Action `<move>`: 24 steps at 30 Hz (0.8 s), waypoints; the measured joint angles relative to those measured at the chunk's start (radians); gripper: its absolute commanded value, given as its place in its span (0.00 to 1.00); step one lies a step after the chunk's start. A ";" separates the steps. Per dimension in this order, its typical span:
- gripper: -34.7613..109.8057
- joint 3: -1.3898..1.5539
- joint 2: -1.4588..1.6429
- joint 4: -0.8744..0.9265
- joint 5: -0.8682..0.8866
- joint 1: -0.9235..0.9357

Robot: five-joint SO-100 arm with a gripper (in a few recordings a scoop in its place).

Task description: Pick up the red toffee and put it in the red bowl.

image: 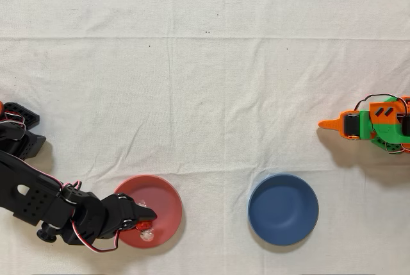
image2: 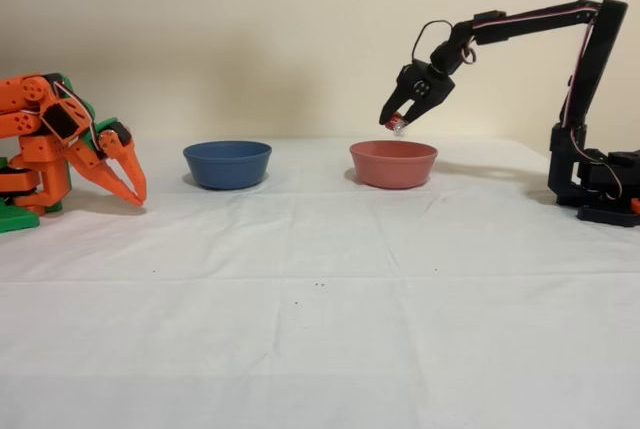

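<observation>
The overhead view looks straight down on the table (image: 211, 95). The fixed view looks level from the side, mirrored left to right. Both share the red bowl (image: 163, 203) and the blue bowl (image: 283, 209).

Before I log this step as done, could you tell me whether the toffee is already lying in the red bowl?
No, the toffee is held in the gripper above the red bowl.

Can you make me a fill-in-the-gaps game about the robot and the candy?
1. The black arm's gripper holds the red toffee above the ____ bowl.
2. The other bowl on the white cloth is coloured ____.
3. The idle arm is coloured ____.
4. The jaws are ____ on the toffee.

Missing words: red; blue; orange; shut
</observation>
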 measured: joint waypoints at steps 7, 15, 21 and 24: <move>0.45 0.000 0.005 -0.017 0.043 0.000; 0.52 0.000 0.021 -0.014 0.097 0.026; 0.52 0.000 0.046 -0.020 0.103 0.035; 0.51 0.000 0.061 -0.051 0.117 0.032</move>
